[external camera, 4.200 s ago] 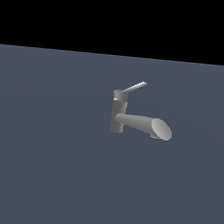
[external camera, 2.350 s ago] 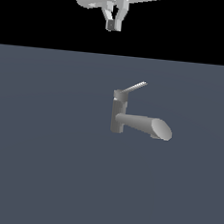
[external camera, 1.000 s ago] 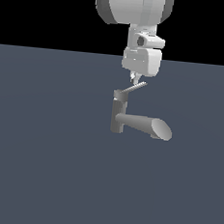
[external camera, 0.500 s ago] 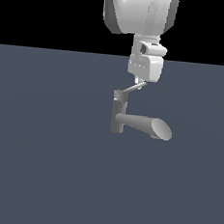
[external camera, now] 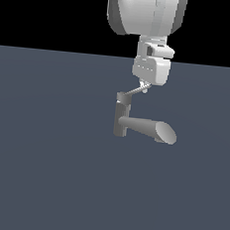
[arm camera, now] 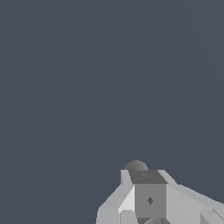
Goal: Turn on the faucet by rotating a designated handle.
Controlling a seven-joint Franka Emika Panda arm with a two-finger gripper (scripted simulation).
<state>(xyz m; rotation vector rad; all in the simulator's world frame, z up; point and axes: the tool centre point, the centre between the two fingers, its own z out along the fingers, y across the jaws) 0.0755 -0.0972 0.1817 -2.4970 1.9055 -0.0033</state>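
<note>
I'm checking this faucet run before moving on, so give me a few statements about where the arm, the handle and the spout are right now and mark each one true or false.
1. The gripper is down at the free end of the handle. True.
2. The faucet lies tipped over on its side. False: its post stands upright with the spout horizontal.
3. The spout points toward the exterior view's right. True.
4. The gripper is clamped around the thick spout. False: it is above the spout, at the thin handle.
5. The handle slopes upward from its cap toward the gripper. True.
6. The exterior view clearly shows the jaws wide open. False: the fingers are too small and hidden to tell.
</note>
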